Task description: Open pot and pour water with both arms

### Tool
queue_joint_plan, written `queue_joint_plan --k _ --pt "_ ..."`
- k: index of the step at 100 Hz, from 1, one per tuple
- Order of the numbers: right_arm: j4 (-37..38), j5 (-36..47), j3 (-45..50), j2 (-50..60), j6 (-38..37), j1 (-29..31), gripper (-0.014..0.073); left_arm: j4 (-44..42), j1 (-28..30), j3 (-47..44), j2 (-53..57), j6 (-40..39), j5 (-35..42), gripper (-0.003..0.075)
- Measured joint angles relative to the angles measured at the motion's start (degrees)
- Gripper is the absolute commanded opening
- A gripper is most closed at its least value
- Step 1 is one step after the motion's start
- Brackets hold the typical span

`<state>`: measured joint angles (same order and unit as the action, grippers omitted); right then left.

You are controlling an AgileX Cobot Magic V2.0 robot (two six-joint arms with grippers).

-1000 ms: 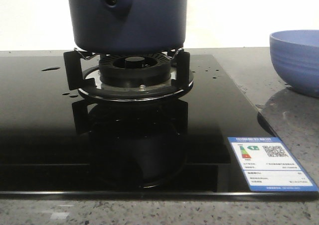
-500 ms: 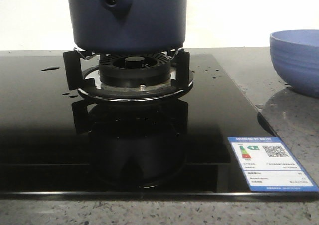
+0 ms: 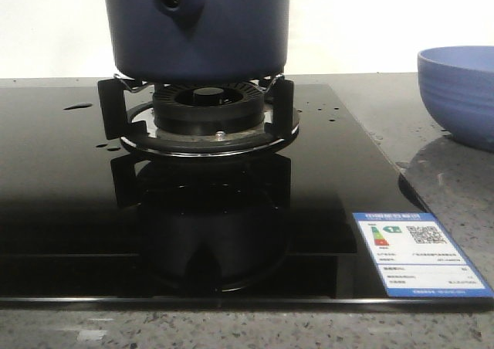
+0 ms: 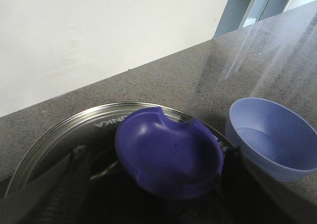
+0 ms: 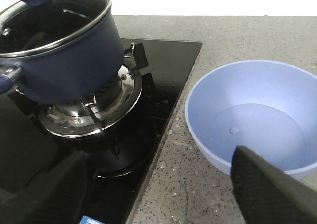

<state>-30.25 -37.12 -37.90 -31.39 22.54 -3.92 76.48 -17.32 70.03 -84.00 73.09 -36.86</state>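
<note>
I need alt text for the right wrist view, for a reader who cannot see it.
A dark navy pot with a glass lid sits on a gas burner of a black hob. Beside it, on the grey counter, stands a light blue bowl.

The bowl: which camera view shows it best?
The right wrist view: most of the bowl shows, with its inside, beside the stove. The left wrist view shows most of it, cut at the edge. The front view shows only its left part.
</note>
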Motion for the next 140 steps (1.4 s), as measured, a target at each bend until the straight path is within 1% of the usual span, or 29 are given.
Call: queue_joint_plan --k 14,26,39,48,68,74,100,112,122,131,140 --pt "0.0 0.0 0.0 0.0 0.0 0.0 0.0539 0.1 -1.7 0.7 -1.3 1.5 0.3 0.0506" --pt "-0.1 0.0 0.0 0.0 0.0 0.0 0.0539 0.1 -3.5 0.8 -1.5 4.2 3.1 0.0505" --pt "-0.1 0.0 0.0 0.0 0.0 0.0 0.0539 0.1 -4.1 0.8 -1.5 6.8 5.2 0.0499" --pt "-0.1 0.0 0.0 0.0 0.0 0.0 0.0539 0.1 -4.1 0.8 -1.5 7.3 5.5 0.047" --pt "-0.1 0.0 0.0 0.0 0.0 0.0 0.0539 0.2 -4.1 0.8 -1.5 7.3 5.6 0.0366" --pt "-0.1 0.0 0.0 0.0 0.0 0.0 0.0539 0.2 -4.1 0.8 -1.5 7.3 5.6 0.0356" --pt "-0.1 -0.4 0.0 0.0 0.0 0.0 0.0538 0.3 -4.1 0.8 -1.4 7.3 5.5 0.0357" --pt "-0.1 -1.2 -0.5 -0.5 0.0 0.0 0.0538 0.3 -2.8 0.8 0.0 7.3 5.1 0.0357" --pt "-0.1 -2.7 -2.6 -2.8 -0.2 0.0 0.0538 0.9 -0.4 0.8 2.3 7.3 5.0 0.0357" --pt "1.9 -4.9 -6.0 -6.4 -2.0 0.8 0.0538 1.3 2.2 0.8 4.7 7.3 4.8 0.0357" --pt "6.2 -7.6 -10.5 -11.0 -6.4 2.7 0.0538 1.3 5.0 0.8 7.0 7.3 4.0 0.0357"
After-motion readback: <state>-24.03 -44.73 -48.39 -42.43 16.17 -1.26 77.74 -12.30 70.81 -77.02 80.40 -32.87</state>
